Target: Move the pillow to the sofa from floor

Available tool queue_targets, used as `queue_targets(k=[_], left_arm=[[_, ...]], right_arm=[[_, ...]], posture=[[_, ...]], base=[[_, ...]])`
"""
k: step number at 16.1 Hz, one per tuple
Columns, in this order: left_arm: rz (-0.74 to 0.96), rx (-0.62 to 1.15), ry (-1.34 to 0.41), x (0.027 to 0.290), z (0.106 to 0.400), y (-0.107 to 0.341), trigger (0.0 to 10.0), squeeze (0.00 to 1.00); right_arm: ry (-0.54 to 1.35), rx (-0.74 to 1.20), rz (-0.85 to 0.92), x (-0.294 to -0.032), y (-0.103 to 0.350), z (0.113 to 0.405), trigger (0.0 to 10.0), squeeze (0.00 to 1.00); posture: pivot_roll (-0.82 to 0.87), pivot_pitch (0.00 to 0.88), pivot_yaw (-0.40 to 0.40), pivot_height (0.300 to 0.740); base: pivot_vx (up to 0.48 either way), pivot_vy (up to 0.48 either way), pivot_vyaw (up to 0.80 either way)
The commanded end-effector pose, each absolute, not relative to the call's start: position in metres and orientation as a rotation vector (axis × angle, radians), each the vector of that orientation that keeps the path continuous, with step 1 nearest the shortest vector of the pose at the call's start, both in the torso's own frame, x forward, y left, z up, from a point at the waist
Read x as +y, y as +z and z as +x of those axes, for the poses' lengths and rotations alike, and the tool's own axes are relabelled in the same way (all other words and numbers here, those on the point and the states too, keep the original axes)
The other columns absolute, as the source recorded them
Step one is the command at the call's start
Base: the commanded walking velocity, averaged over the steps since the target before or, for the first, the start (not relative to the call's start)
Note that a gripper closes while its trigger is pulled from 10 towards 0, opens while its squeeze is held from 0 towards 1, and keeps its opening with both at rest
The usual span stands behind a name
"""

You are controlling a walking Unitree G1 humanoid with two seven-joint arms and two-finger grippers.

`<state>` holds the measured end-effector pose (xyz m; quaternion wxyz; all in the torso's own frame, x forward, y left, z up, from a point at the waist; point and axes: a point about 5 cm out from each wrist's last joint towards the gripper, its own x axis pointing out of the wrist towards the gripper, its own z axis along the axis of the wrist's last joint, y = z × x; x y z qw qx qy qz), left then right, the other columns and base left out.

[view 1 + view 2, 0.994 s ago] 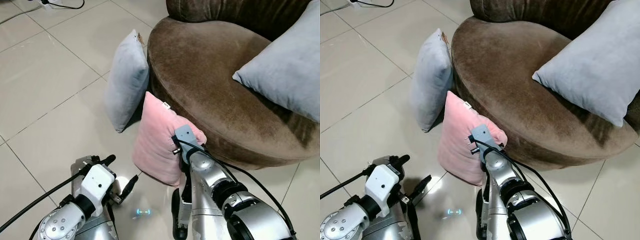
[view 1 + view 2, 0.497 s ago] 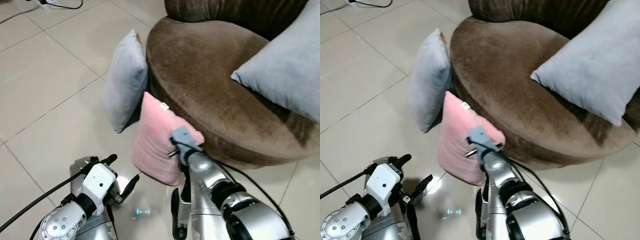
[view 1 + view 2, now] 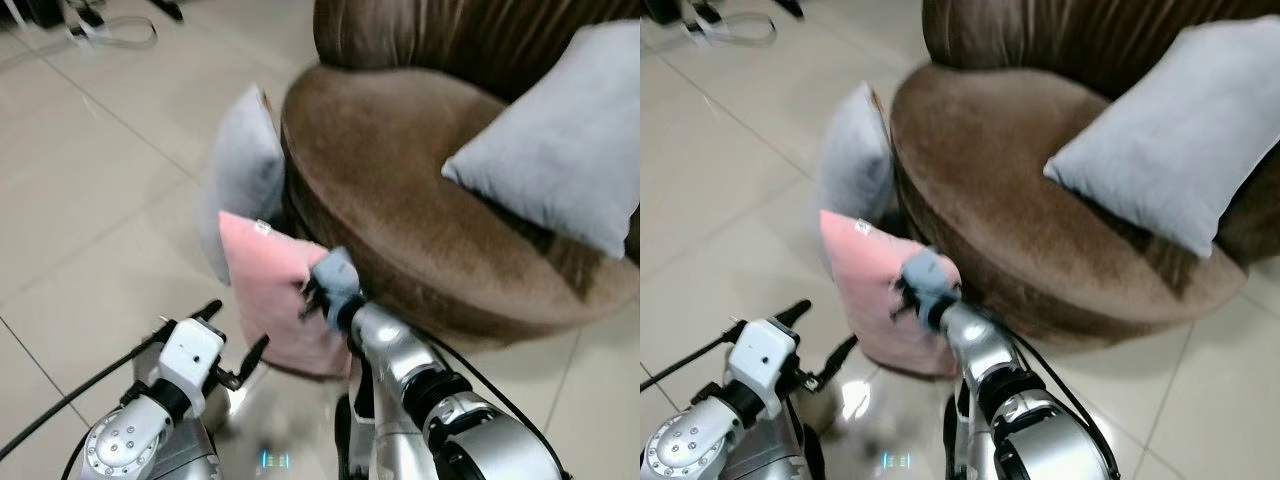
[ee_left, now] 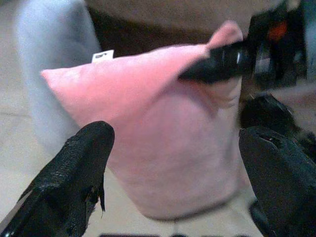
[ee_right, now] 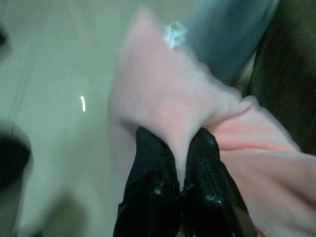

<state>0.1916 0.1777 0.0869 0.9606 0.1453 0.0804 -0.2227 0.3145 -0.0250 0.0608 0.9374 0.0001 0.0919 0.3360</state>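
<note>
Compared with one second ago, the pink pillow (image 3: 282,290) sits further toward the left gripper and its top corner leans away from the sofa (image 3: 420,210); the head views are also tilted and blurred, so part of this shift is camera motion.

Right gripper (image 5: 178,163): fingers clamped together on a pinched fold at the pillow's upper edge, as the right wrist view confirms. Left gripper (image 4: 173,168): fingers spread wide apart, facing the pillow's broad face, not touching it.

Pillow position: upright on the floor tiles (image 3: 90,200), just beside the front edge of the sofa seat. Whether its lower edge has left the floor cannot be determined. A grey pillow (image 3: 242,180) leans against the sofa's left edge; another grey cushion (image 3: 560,150) rests on the seat's right side.

Task progress: grasp achieved. Remaining steps, by judgement: lift the pillow clear of the seat edge, carry it over the seat, release.
</note>
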Motion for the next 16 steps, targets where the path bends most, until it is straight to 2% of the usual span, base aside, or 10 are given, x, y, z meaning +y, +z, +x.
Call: queue_targets(k=[1, 3, 4, 7, 8, 10, 12, 16], left_arm=[[0.305, 0.147, -0.441, 0.176, 0.191, 0.088, 10.0, 0.00], [0.312, 0.125, -0.444, 0.173, 0.191, 0.090, 10.0, 0.00], [0.326, 0.111, -0.438, 0.173, 0.190, 0.092, 10.0, 0.00], [0.330, 0.070, -0.379, 0.175, 0.193, 0.098, 10.0, 0.00], [0.337, 0.044, -0.367, 0.174, 0.198, 0.102, 10.0, 0.00], [0.351, 0.017, -0.341, 0.174, 0.206, 0.107, 10.0, 0.00], [0.354, -0.017, -0.311, 0.175, 0.213, 0.115, 10.0, 0.00], [0.344, -0.067, -0.268, 0.176, 0.220, 0.126, 10.0, 0.00]], right_arm=[[0.634, 0.051, 0.131, -0.035, 0.088, 0.325, 0.0, 0.00], [0.560, -0.069, 0.168, -0.058, 0.109, 0.327, 0.0, 0.00], [0.485, -0.122, 0.241, -0.080, 0.126, 0.324, 10.0, 0.00], [0.364, -0.265, 0.282, -0.125, 0.175, 0.301, 10.0, 0.00], [0.247, -0.375, 0.294, -0.145, 0.210, 0.303, 10.0, 0.00], [0.137, -0.443, 0.284, -0.167, 0.236, 0.307, 10.0, 0.00], [0.077, -0.470, 0.248, -0.184, 0.260, 0.306, 10.0, 0.00], [0.010, -0.381, 0.213, -0.186, 0.253, 0.309, 10.0, 0.00]], posture=[[0.09, 0.012, -0.106, 0.460], [0.08, 0.000, -0.095, 0.460], [0.08, 0.000, -0.091, 0.460], [0.06, 0.000, -0.074, 0.460], [0.05, 0.000, -0.074, 0.465], [0.05, 0.000, -0.075, 0.480], [0.05, 0.000, -0.079, 0.495], [0.05, 0.000, -0.092, 0.535]], base=[[0.000, 0.000, 0.00], [0.000, 0.000, 0.00], [0.000, 0.000, 0.00], [0.000, 0.000, 0.00], [0.000, 0.000, 0.00], [0.000, 0.000, 0.00], [0.000, 0.000, 0.00], [0.000, 0.000, 0.00]])
